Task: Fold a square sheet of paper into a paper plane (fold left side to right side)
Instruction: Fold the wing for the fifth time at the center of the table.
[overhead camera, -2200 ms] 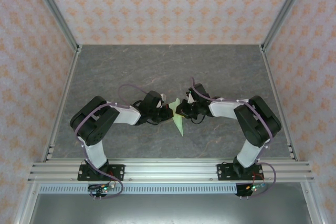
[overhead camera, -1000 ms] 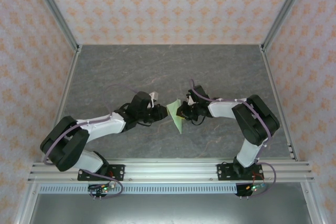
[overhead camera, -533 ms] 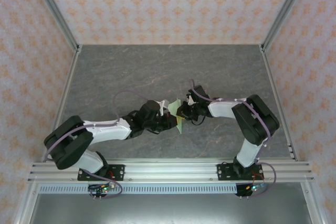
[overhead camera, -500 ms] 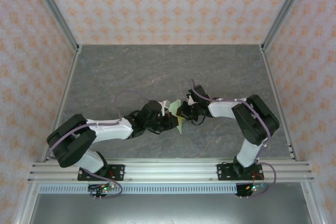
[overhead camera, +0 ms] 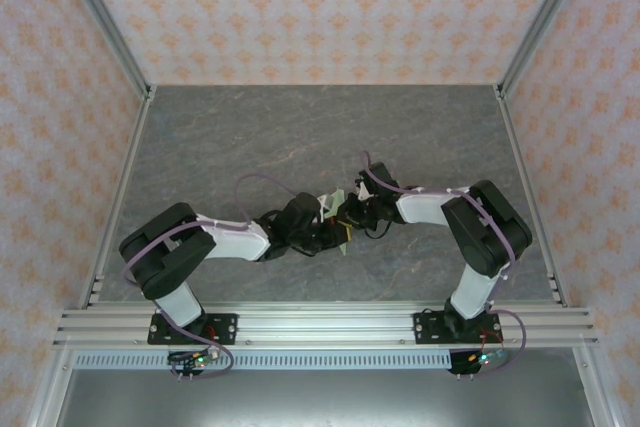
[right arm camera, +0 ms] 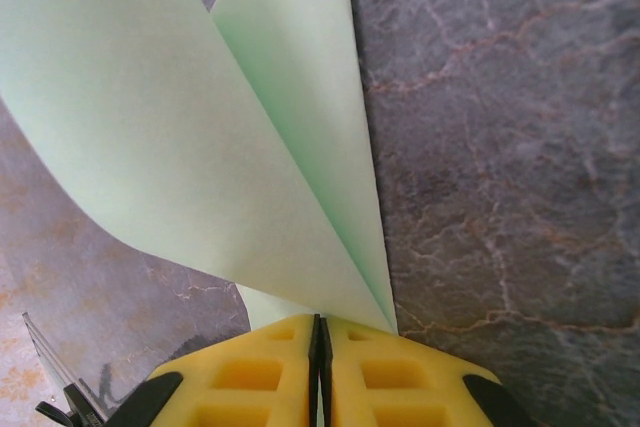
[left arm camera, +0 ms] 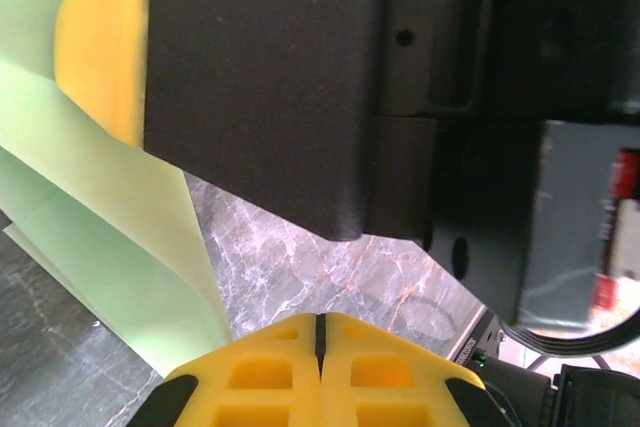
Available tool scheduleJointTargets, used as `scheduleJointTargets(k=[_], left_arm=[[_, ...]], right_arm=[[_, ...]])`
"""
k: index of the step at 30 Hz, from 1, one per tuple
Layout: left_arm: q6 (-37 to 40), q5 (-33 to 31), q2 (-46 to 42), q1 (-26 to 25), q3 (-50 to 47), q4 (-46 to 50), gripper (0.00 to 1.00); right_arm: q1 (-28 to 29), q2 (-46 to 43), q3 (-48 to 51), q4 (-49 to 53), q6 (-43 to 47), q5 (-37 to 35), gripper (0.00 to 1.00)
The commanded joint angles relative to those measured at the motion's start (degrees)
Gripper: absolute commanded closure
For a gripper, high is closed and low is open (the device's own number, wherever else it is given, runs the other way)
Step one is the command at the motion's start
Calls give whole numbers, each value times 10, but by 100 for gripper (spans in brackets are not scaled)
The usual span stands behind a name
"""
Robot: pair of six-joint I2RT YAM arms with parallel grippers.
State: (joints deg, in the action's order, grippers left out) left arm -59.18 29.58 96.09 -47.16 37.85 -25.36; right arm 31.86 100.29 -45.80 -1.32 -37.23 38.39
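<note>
Tabletop grey marble, walls peach-patterned; right pincer clamps paper, left pincer closed.

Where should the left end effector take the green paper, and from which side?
Probably the lifted, curled flap of the square sheet of paper, approached from the left, opposite the right end effector pinching its narrow end. That flap arches clear of the table, so its free edge can be pinched from both faces.

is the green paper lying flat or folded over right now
Folded over, not flat: in the right wrist view the green paper curls into two layers that meet at the shut right end effector.
</note>
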Motion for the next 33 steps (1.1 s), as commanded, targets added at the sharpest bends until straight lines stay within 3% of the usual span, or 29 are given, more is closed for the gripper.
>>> scheduleJointTargets(k=[1, 33], left_arm=[[-7, -6, 10, -6, 9, -13, 98], [-26, -29, 49, -34, -24, -6, 100]], right_arm=[[2, 38, 18, 54, 8, -38, 88], [2, 42, 5, 76, 17, -47, 88]])
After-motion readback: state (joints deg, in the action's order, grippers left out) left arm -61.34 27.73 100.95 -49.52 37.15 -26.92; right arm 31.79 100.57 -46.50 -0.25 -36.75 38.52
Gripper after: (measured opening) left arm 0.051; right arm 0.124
